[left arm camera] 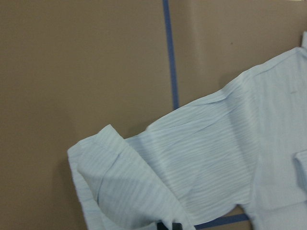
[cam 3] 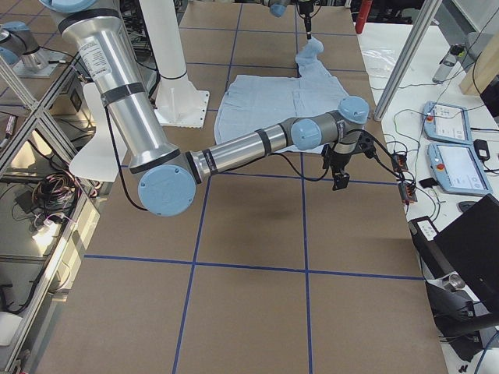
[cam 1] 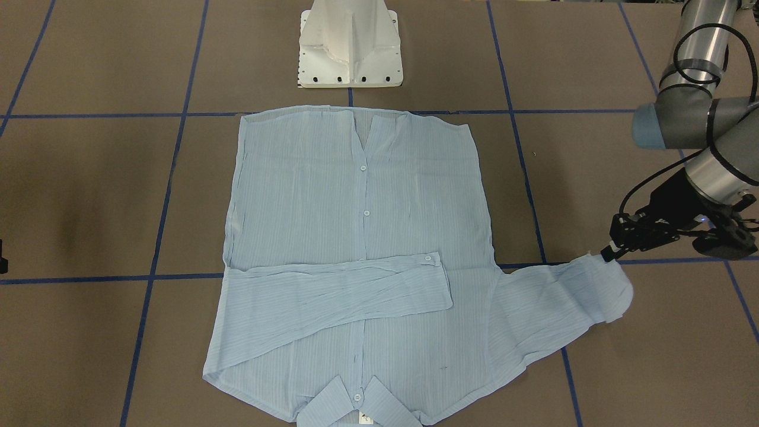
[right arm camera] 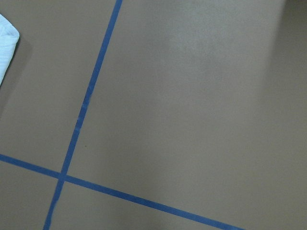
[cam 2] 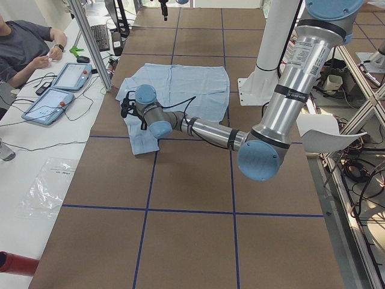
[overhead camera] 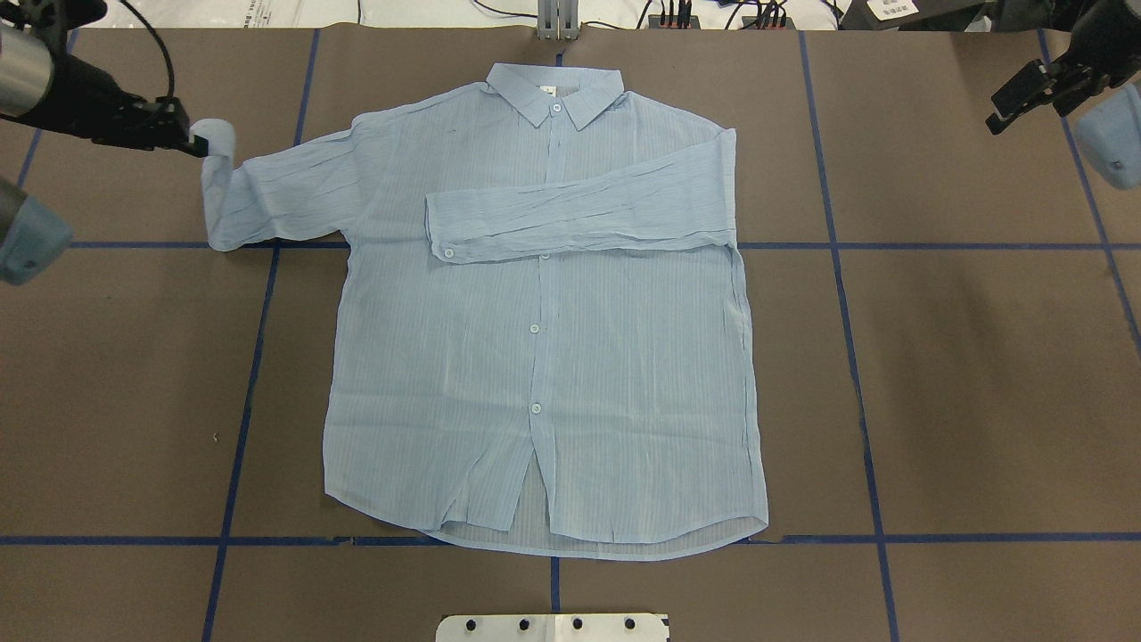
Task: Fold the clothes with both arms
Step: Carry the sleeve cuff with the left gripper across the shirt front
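The pale-blue striped shirt (overhead camera: 544, 357) lies flat and buttoned on the brown table, collar (overhead camera: 553, 94) at the far side from the robot. One sleeve (overhead camera: 579, 218) is folded across the chest. The other sleeve (overhead camera: 276, 196) stretches out sideways. My left gripper (overhead camera: 189, 138) is shut on that sleeve's cuff (cam 1: 611, 284) and holds it a little off the table; the left wrist view shows the raised cuff (left arm camera: 115, 187). My right gripper (overhead camera: 1003, 111) hangs empty over bare table, well off the shirt's other side. It is open.
The robot's white pedestal base (cam 1: 350, 53) stands just behind the shirt's hem. Blue tape lines (overhead camera: 856, 245) grid the brown table. An operator (cam 2: 24, 48) and teach pendants (cam 2: 57, 90) are at a side desk beyond the far edge.
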`<action>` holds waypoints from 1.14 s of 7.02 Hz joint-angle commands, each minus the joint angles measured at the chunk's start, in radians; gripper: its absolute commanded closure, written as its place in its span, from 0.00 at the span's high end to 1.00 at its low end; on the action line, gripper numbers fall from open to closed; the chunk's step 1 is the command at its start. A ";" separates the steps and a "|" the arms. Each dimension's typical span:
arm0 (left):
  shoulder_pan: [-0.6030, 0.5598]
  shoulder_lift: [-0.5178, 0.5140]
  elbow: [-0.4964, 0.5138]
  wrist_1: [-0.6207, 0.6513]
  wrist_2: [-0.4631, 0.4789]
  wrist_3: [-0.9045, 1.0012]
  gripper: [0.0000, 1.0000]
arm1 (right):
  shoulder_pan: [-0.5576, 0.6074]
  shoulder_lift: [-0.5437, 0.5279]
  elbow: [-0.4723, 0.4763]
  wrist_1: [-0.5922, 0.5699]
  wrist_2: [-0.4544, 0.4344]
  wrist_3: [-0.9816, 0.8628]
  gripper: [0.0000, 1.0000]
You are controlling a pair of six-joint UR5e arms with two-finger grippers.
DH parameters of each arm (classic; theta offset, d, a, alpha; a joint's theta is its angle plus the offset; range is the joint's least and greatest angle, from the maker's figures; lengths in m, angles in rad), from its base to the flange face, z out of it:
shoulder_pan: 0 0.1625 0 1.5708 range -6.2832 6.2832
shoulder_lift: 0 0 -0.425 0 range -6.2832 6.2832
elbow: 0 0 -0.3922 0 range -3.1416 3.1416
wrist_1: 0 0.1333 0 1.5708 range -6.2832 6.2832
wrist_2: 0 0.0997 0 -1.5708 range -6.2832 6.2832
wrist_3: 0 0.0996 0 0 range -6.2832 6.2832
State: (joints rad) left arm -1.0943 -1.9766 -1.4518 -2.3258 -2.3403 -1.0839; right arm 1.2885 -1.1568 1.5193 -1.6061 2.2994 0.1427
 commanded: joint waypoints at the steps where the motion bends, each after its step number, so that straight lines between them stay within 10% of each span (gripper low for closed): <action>1: 0.143 -0.160 -0.002 0.011 0.027 -0.305 0.00 | 0.000 -0.001 -0.001 0.000 0.000 0.002 1.00; 8: 0.384 -0.432 0.142 0.006 0.240 -0.554 0.00 | -0.002 -0.003 -0.004 -0.002 0.000 0.005 1.00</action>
State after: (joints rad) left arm -0.7460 -2.3966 -1.3306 -2.3174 -2.1380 -1.6361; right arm 1.2870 -1.1605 1.5156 -1.6075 2.2993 0.1472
